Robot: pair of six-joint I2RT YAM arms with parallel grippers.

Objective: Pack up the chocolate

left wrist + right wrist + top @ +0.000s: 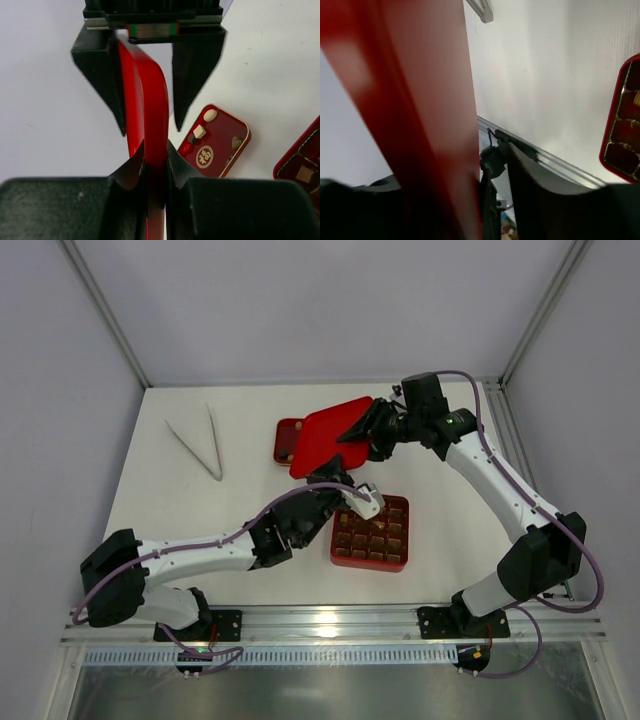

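L end effector [155,157] pinched tight, R end effector [150,129] jaws apart, facing tip-to-tip.

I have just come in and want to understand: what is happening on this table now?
A flat red lid hangs tilted between the two arms. The left tool is shut on one edge of it. The right tool stands open around the opposite edge, with a gap beside one finger. The red gridded box, with chocolate in its cells, lies uncovered on the table.
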